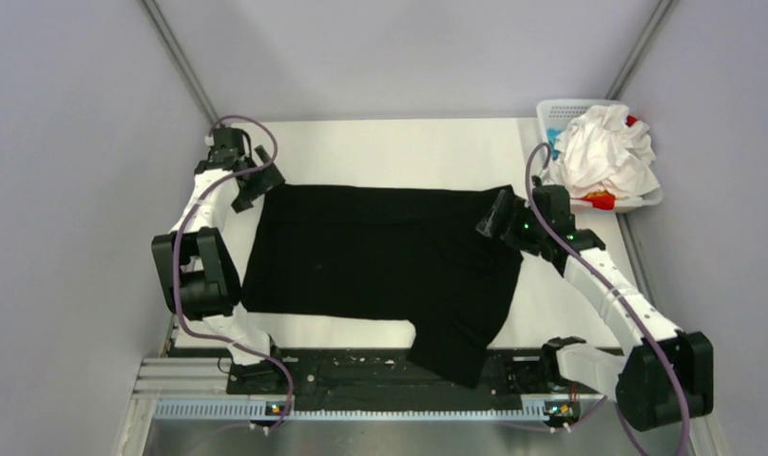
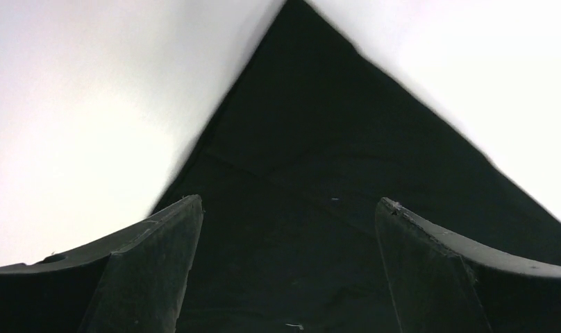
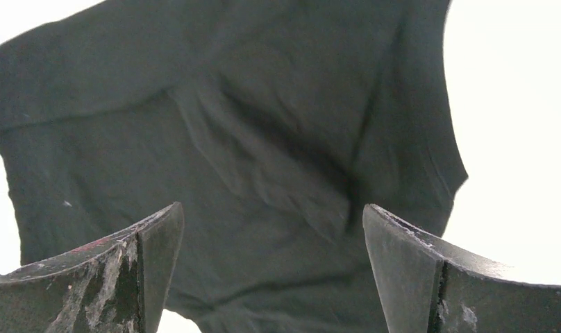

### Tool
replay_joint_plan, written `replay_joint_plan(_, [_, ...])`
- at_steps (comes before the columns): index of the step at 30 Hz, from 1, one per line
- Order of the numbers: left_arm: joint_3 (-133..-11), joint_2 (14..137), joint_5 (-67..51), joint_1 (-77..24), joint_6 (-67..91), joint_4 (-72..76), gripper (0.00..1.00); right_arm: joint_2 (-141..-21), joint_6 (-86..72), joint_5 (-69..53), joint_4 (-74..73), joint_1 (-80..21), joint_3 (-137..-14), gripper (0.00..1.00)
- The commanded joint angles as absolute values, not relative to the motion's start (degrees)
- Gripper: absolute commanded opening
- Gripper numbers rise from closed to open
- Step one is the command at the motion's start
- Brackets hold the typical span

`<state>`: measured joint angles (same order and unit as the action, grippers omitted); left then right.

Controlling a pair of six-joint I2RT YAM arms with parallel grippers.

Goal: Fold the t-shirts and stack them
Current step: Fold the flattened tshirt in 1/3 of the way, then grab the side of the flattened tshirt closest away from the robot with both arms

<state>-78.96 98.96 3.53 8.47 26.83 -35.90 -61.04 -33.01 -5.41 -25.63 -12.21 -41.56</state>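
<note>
Black t-shirt spread flat mid-desk, one sleeve trailing over the near edge. Left gripper open at its far-left corner, right gripper open at its far-right corner. White t-shirts heaped in the basket, far right.

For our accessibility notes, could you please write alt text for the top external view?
A large black t-shirt lies spread on a white table, one part trailing over the near edge. The left gripper and right gripper are poised at its far corners. A white basket at the far right holds crumpled white shirts.
</note>
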Motion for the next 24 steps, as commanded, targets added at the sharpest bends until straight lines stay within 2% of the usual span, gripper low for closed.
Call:
replay_joint_plan(1, [-80.88, 98.89, -9.94, 8.70, 27.31, -29.66, 0.99, -69.97, -32.76, -9.51, -10.34, -11.93, -46.73, 0.99])
replay_joint_plan(5, [-83.55, 105.92, -16.02, 8.74, 28.86, -28.25, 0.99, -83.75, -33.32, -9.48, -1.16, -11.95, -53.45, 0.99])
replay_joint_plan(11, [-87.79, 115.39, -18.95, 8.70, 30.98, -27.43, 0.99, -102.40, -32.87, -5.00, -2.25, -11.83, -67.29, 0.99])
replay_joint_plan(14, [-89.19, 118.21, -17.61, 8.96, 31.94, -28.46, 0.99, -107.77, -33.59, -1.93, -5.40, -11.16, -70.30, 0.99])
replay_joint_plan(20, [-86.77, 119.10, -14.63, 10.23, 34.50, -27.45, 0.99, -115.21, -37.52, -4.68, -5.22, -7.39, -70.64, 0.99])
replay_joint_plan(24, [-86.76, 120.29, -15.55, 10.39, 35.73, -25.51, 0.99, -120.54, -38.28, -7.06, -6.60, -5.91, -75.02, 0.99])
